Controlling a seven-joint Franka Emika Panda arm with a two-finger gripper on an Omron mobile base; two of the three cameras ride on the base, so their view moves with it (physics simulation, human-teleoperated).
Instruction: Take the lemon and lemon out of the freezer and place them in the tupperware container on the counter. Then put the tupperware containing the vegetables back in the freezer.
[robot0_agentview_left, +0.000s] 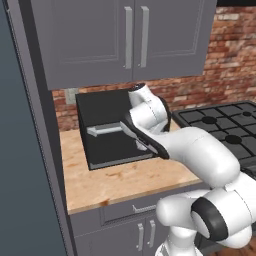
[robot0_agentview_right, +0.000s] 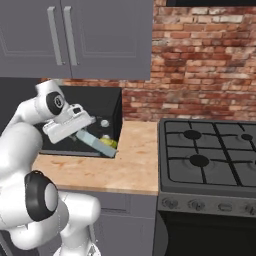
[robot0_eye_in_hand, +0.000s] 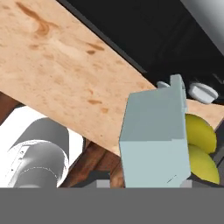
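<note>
While the freezer (robot0_agentview_left: 20, 165) rises as a dark slate wall at the counter's (robot0_agentview_right: 135, 165) left end, a black microwave (robot0_agentview_left: 107, 130) stands at the back of that tan worktop. Tilted steeply just in front of the microwave, the pale blue tupperware container (robot0_agentview_right: 92, 141) hangs off the counter surface at the gripper (robot0_agentview_right: 82, 134). The pincer is clamped on it. Two yellow lemons (robot0_eye_in_hand: 199, 148) sit against the container's lower side, close to the microwave's corner
</note>
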